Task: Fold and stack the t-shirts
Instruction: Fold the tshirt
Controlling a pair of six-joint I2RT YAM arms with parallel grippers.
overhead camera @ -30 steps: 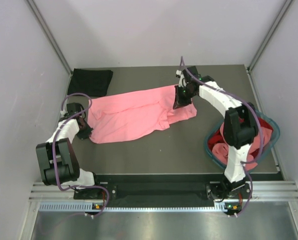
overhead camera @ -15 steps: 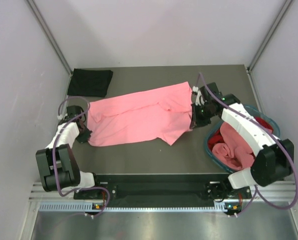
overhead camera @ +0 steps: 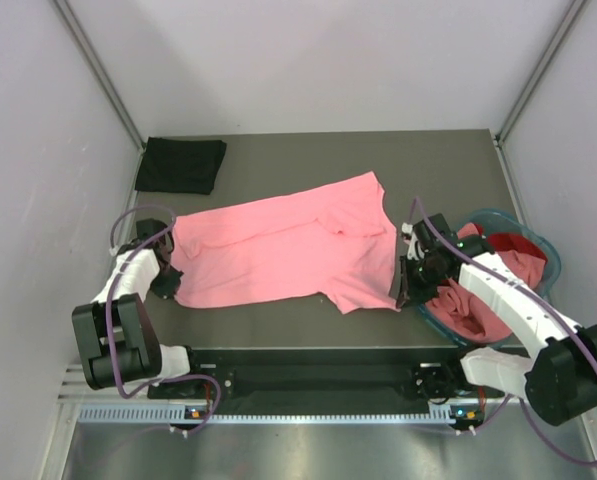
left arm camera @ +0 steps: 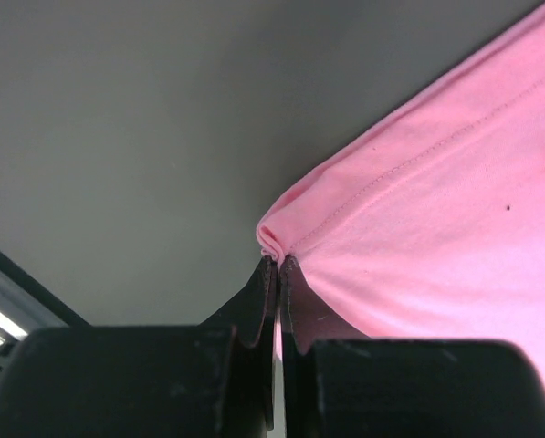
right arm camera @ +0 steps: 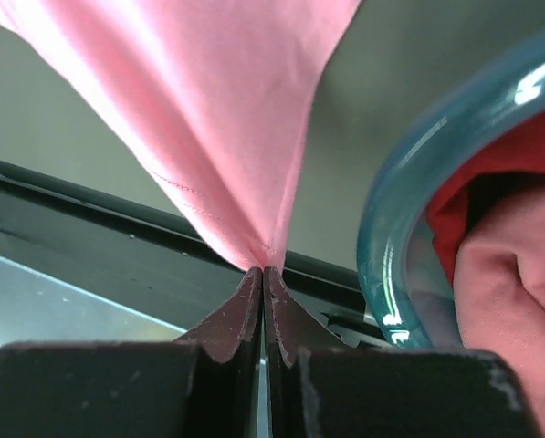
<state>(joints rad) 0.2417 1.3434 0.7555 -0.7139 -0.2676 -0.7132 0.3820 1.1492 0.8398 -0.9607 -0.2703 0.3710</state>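
Right gripper [right arm camera: 262,271], pinching pink tee [overhead camera: 288,250] corner, has swung nearward, beside basket [right arm camera: 393,205]. Left gripper [left arm camera: 278,266] clamps opposite corner. Tee now spread flat between my grippers; judged ready for next fold.

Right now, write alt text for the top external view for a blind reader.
A salmon pink t-shirt lies stretched across a dark table, both arms' jaws shut on its ends. A folded black t-shirt lies far left; a teal basket of pink and red cloth sits right.
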